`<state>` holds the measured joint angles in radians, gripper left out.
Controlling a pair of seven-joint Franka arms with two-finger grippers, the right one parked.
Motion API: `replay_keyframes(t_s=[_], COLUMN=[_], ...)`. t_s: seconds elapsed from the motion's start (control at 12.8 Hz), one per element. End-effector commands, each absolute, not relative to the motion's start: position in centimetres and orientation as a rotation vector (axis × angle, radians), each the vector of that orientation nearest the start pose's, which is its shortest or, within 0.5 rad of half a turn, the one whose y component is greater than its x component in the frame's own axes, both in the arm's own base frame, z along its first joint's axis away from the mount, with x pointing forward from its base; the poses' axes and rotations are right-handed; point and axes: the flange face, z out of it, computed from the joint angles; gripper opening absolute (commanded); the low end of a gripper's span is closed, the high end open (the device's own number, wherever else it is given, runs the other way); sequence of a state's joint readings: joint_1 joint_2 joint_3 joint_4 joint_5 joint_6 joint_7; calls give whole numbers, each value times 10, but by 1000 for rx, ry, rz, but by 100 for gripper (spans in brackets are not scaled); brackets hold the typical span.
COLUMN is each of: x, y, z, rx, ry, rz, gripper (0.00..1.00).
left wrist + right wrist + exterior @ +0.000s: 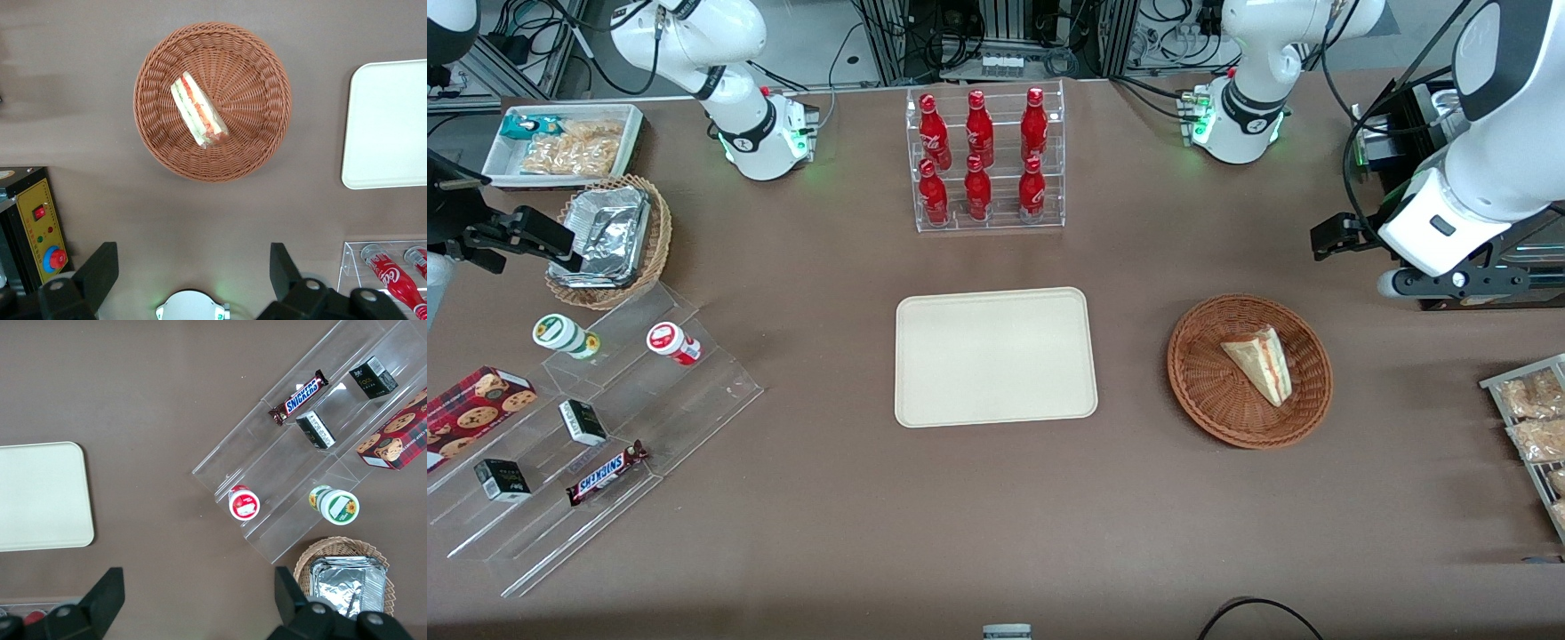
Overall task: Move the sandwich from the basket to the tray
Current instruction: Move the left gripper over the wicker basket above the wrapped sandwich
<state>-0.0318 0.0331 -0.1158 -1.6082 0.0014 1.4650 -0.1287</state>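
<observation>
- The left arm's black two-finger gripper [193, 273] hangs high over bare brown table, fingers spread wide, with open air between it and the round reddish-brown wicker basket [1199, 382].
- The basket's rim is low; the triangular white-bread sandwich [1261, 363] lies alone in it, nothing over it.
- Between basket and the flat cream rectangular tray [996, 356] runs a strip of bare brown tabletop [1134, 373].
- The tray's surface is bare and its rim low.
- The clear acrylic rack of red bottles [984, 160] stands farther from the front camera than the tray, well apart.
- A wire rack of bagged tan snacks [1534, 418] sits at the working arm's end, apart from the basket.
</observation>
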Motion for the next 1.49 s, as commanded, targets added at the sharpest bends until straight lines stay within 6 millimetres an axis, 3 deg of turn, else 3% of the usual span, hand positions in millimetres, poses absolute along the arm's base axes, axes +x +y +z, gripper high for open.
replay_keyframes(t_s=[0.0, 0.08, 0.23, 0.78, 0.86, 1.02, 1.25, 1.41], x=[547, 548, 554, 545, 544, 537, 530, 533], y=[-81, -81, -80, -75, -62, -59, -50, -50], z=[583, 580, 549, 410, 389, 355, 328, 319], rx=[-3114, -3114, -3111, -3126, -3131, -3140, -3149, -3128], ry=[55, 55, 54, 40, 5, -8, -144, -390], rz=[230, 232, 253, 169, 131, 77, 55, 52], gripper=[100, 100, 100, 100, 100, 100, 100, 100])
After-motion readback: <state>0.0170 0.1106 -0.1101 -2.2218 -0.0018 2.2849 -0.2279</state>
